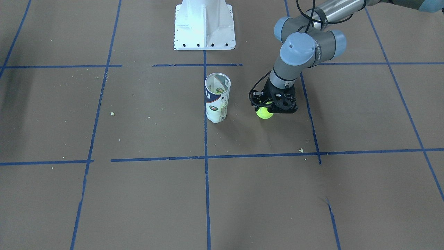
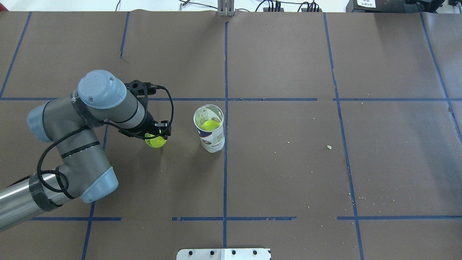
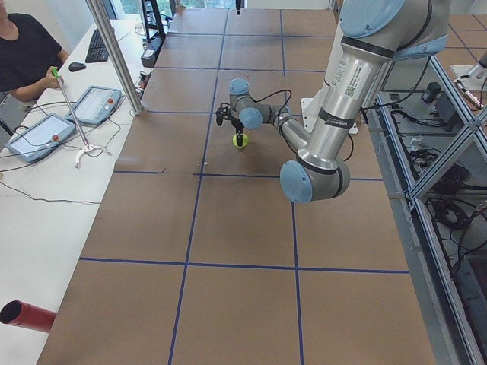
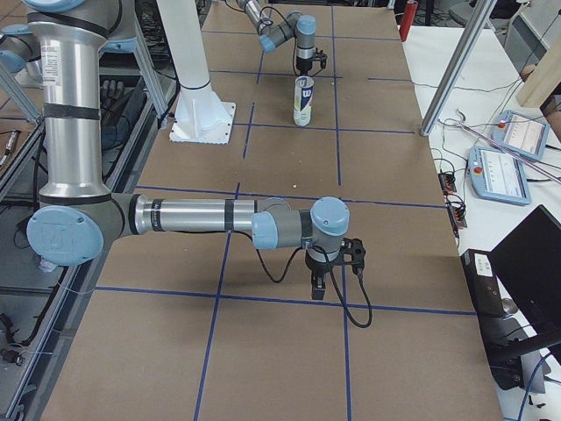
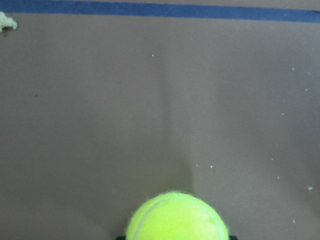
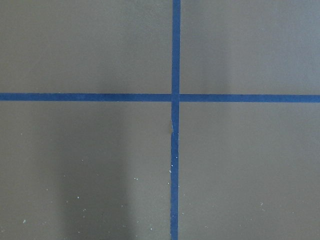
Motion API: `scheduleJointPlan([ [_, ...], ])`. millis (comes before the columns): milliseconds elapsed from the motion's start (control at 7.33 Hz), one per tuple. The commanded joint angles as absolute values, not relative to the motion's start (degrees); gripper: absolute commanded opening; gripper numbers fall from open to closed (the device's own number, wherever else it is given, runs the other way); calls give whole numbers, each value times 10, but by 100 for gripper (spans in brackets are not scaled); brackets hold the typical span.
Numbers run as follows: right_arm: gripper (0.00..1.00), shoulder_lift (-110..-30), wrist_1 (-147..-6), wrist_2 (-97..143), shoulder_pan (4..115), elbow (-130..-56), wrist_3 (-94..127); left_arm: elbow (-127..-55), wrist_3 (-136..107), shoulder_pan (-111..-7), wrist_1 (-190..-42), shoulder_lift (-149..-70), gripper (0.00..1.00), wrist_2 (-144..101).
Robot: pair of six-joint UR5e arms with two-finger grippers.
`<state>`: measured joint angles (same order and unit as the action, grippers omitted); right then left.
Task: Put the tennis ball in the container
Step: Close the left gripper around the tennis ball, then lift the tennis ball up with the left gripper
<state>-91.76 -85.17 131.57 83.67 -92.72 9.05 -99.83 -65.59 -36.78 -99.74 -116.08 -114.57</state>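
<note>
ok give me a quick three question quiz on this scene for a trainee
1. True or false: the container lies on its side.
2. Which end effector holds the tennis ball? A left, B right, C neither.
3. Fill in: inside the container sits another yellow-green ____.

Key:
1. False, it stands upright.
2. A, the left end effector.
3. ball
</note>
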Motion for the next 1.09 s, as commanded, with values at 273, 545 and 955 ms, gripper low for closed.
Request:
scheduleJointPlan([
  [273, 100, -918, -852, 1316, 836, -927, 91, -1172, -572, -485, -678, -1252, 0, -1149],
  [545, 100, -918, -852, 1316, 837, -927, 91, -1196, -555, -502, -538, -1349, 0, -1160],
  [955, 100, -918, -852, 1316, 837, -927, 91, -1116, -619, -463, -547, -1425, 0, -1214],
])
